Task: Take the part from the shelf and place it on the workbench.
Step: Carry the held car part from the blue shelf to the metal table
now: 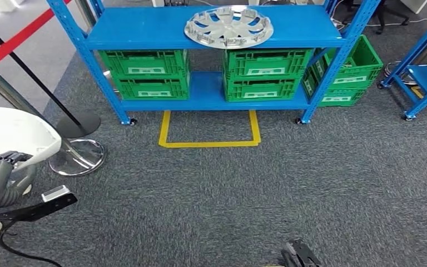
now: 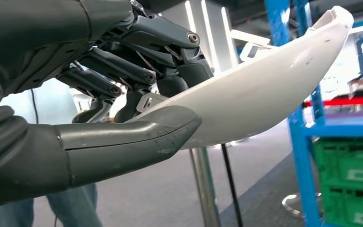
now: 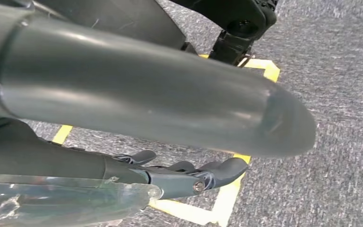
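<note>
Clearly left hand point(image 2: 137, 109) grips white part point(image 2: 264, 90)

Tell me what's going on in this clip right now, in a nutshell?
The robot stands on grey carpet facing a blue shelf. Its left hand holds a curved white part, pinched between thumb and fingers, low at its left side. The right hand hangs over the carpet and the yellow floor marking; its fingers are nearly straight, and it is open. A silver wheel cover lies on the shelf's top board, with green crates below. No workbench is visible.
</note>
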